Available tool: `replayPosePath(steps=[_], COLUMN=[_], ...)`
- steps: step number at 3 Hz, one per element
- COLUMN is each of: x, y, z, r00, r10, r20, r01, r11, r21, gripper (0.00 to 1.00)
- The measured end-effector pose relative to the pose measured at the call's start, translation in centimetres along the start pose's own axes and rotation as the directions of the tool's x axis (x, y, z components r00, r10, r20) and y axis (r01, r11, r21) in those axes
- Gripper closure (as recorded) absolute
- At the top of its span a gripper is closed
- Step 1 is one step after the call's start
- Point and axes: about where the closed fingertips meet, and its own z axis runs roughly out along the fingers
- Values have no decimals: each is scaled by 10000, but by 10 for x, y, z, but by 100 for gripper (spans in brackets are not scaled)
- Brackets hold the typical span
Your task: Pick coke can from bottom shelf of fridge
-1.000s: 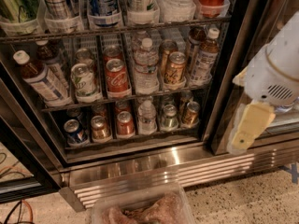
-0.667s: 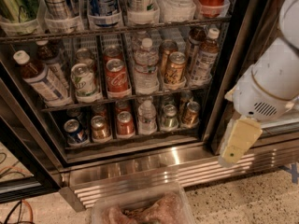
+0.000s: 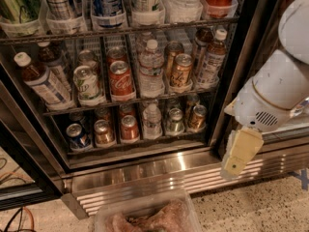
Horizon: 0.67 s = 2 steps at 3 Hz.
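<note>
The coke can (image 3: 129, 128) is red with a silver top. It stands upright in a lane of the bottom shelf (image 3: 145, 146), between a bronze-gold can (image 3: 103, 132) on its left and a small water bottle (image 3: 152, 121) on its right. A blue can (image 3: 77, 136) stands further left. The fridge (image 3: 159, 166) shows its wire tiers and ribbed steel base. My gripper (image 3: 234, 166) is cream-coloured and hangs pointing down at the right, in front of the base grille. It is outside the shelf, well to the right of the coke can and lower, and holds nothing.
A second red coke can (image 3: 120, 79) stands on the middle tier among bottles and cans. The black door post (image 3: 241, 66) stands between my arm and the shelves. A clear plastic tub (image 3: 145, 215) lies on the floor below. Cables (image 3: 14, 219) lie at the bottom left.
My arm and gripper have moved left and downward, closer to the fridge's base. The cans and bottles have not moved.
</note>
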Motion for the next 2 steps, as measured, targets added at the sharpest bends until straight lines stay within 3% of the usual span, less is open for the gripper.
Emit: replayPosePath(steps=[1,2], x=[-1,-10], y=[10,33], z=[12,52], r00=[9984,9790], r10=[372,1627], r20=[418,1229], r01=[-376,-1614], r11=[9992,9867], r21=[97,-201], gripper=[0,0])
